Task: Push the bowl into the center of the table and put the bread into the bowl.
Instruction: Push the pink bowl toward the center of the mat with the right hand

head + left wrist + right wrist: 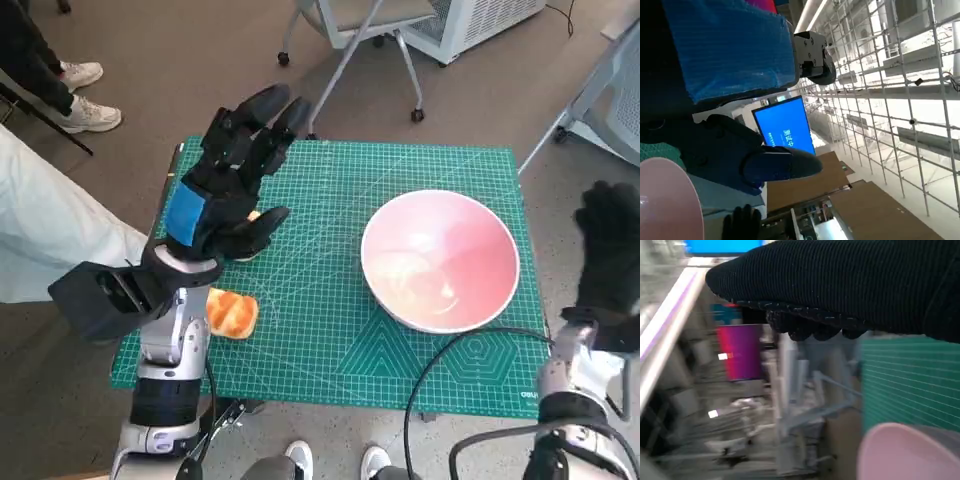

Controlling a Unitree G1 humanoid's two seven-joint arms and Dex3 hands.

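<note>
Brown floor [190, 60], wheeled chair [355, 30] behind table, blue screen [785, 127], white scaffold-like racks [900, 75].

The bowl [440, 260] is pink and looks like smooth plastic, and its inside is shiny with bright spots of light. The bread [232, 313] has a golden crust that looks soft and a bit shiny. The counter [330, 330] is covered with a flat green mat that is dull, not shiny, with thin pale lines printed on it. The left robot hand [232, 185] is hard black plastic with smooth blue tape on its back. The right robot hand [610, 260] wears a black knitted cloth glove that looks ribbed and rough.
</note>
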